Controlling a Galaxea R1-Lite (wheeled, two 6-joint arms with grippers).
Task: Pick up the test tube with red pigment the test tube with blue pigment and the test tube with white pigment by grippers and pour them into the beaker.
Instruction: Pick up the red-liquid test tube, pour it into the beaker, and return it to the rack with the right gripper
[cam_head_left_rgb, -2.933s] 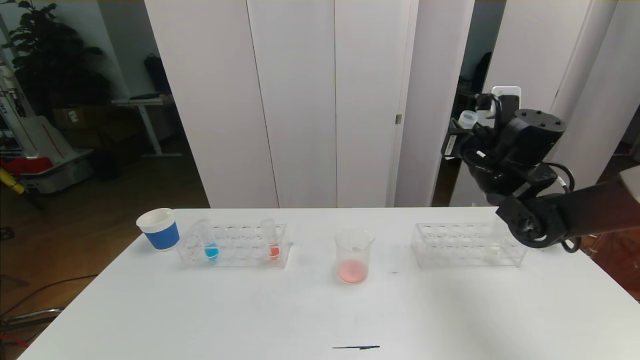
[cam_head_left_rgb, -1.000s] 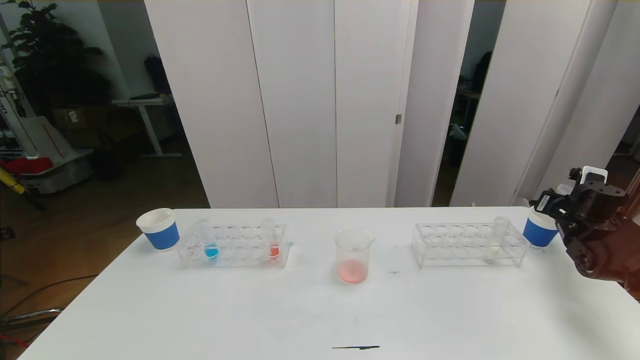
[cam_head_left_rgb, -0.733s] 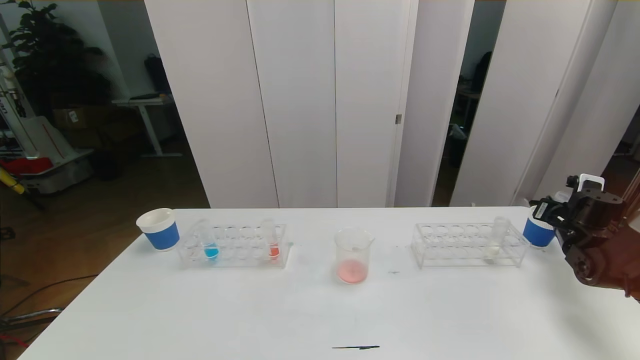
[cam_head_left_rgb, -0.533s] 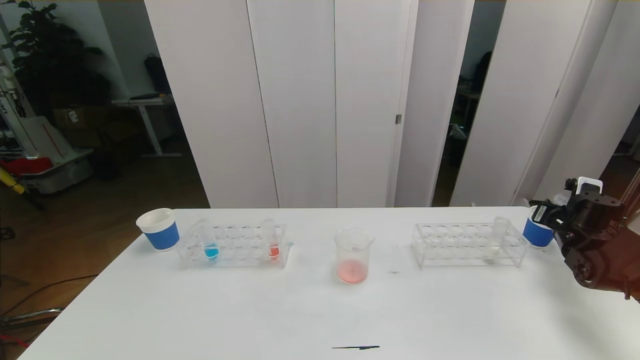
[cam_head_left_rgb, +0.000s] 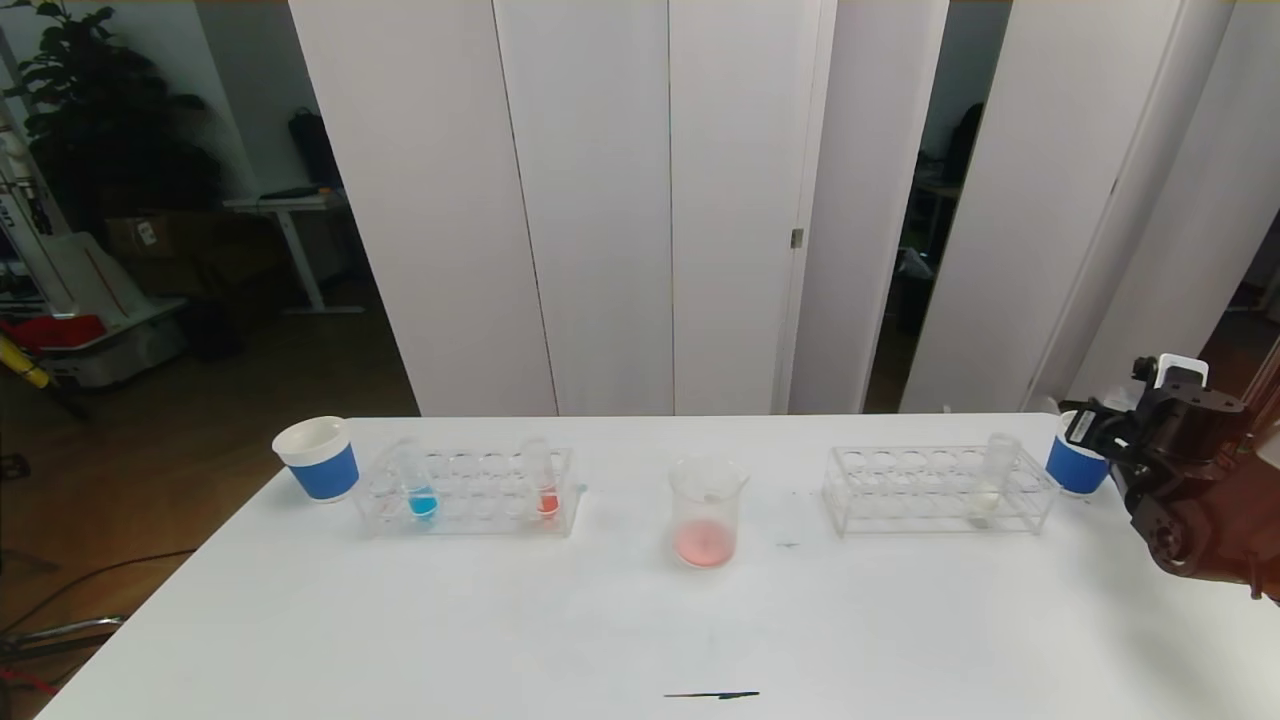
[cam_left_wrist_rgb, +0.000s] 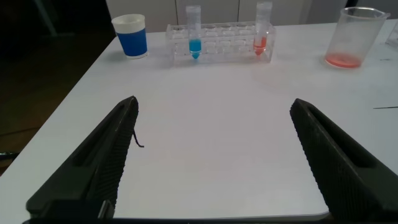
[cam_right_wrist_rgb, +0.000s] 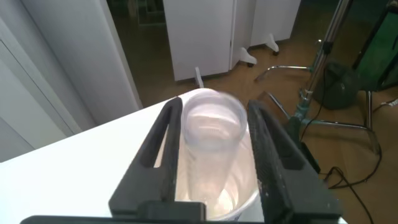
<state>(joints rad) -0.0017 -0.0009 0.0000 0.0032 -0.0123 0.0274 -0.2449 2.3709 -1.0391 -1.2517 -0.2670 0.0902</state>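
My right gripper (cam_head_left_rgb: 1098, 430) is at the table's far right, over a blue-and-white paper cup (cam_head_left_rgb: 1075, 466). In the right wrist view its fingers (cam_right_wrist_rgb: 214, 109) are opening around an empty clear tube (cam_right_wrist_rgb: 211, 140) that hangs down into the cup (cam_right_wrist_rgb: 239, 202). The beaker (cam_head_left_rgb: 708, 510) stands mid-table with pink liquid at its bottom. The blue-pigment tube (cam_head_left_rgb: 418, 485) and a red-pigment tube (cam_head_left_rgb: 542, 480) stand in the left rack. The white-pigment tube (cam_head_left_rgb: 992, 478) stands in the right rack. My left gripper (cam_left_wrist_rgb: 213, 106) is open and empty, low over the table's near left, out of the head view.
The left clear rack (cam_head_left_rgb: 470, 497) and the right clear rack (cam_head_left_rgb: 915, 492) flank the beaker. A second blue-and-white cup (cam_head_left_rgb: 318, 458) stands at the far left. A thin dark mark (cam_head_left_rgb: 712, 694) lies near the front edge. The table's right edge is just past the right cup.
My right arm has come down from high above the right rack and out to the right, carrying the empty tube to the right cup. Over the last half second it has barely moved.
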